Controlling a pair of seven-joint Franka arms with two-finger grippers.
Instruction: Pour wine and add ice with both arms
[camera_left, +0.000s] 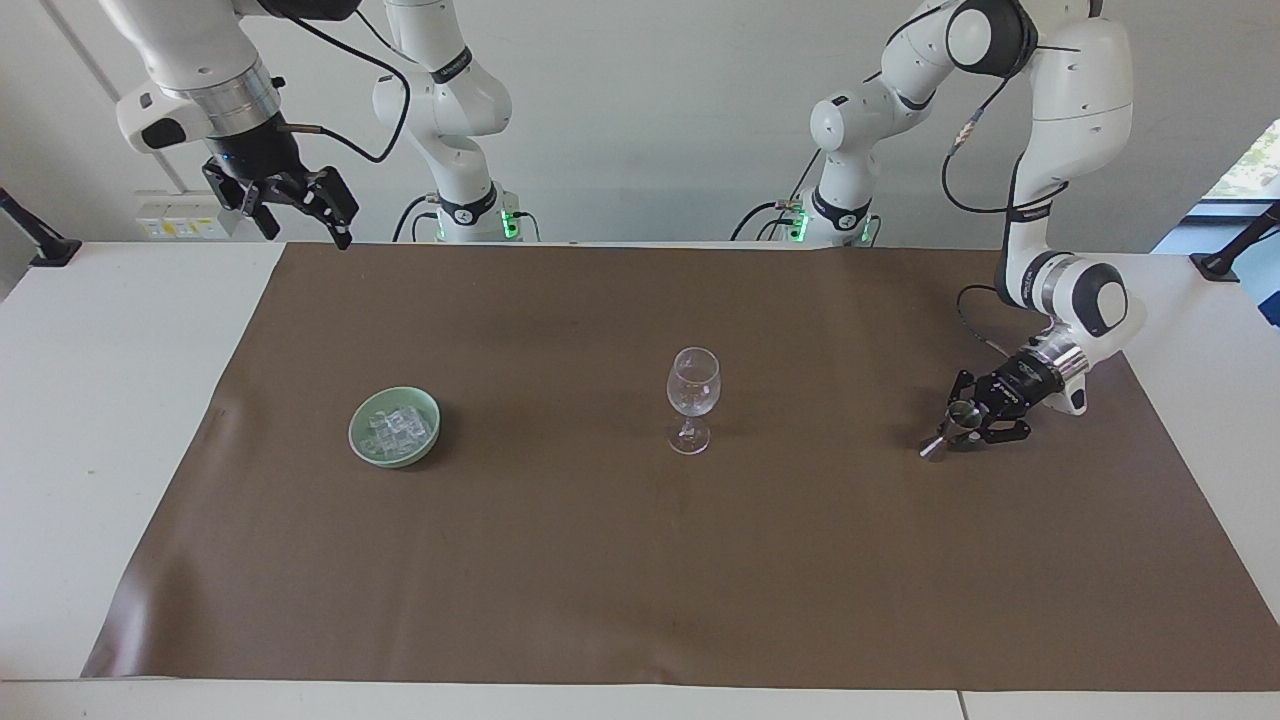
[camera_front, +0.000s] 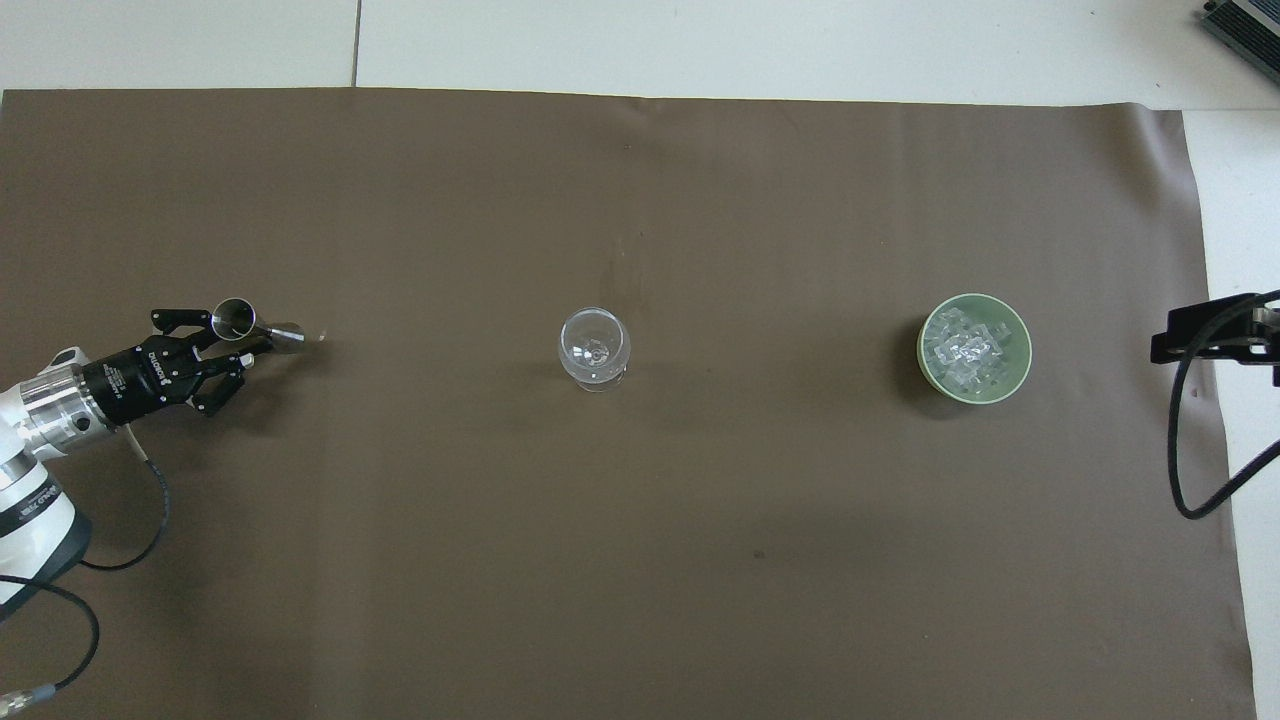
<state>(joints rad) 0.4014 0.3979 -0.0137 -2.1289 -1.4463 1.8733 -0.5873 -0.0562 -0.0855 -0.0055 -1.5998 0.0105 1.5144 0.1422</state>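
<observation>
A brown mat (camera_left: 640, 560) covers the white table (camera_left: 90, 400).

We see a plain dull-brown mat (camera_left: 640, 560) with no pattern, spread over a white desk (camera_left: 90, 420). On it sits a pale green bowl (camera_left: 362, 447) holding clear, glassy ice (camera_left: 396, 428). The wine glass (camera_left: 692, 392) is colourless and transparent. A small measuring cup (camera_left: 950, 428) is shiny silver metal. Both arms (camera_left: 1070, 110) are white with black cables and silver wrist rings; the left gripper (camera_left: 975, 425) and the right gripper (camera_left: 295, 208) are black.
</observation>
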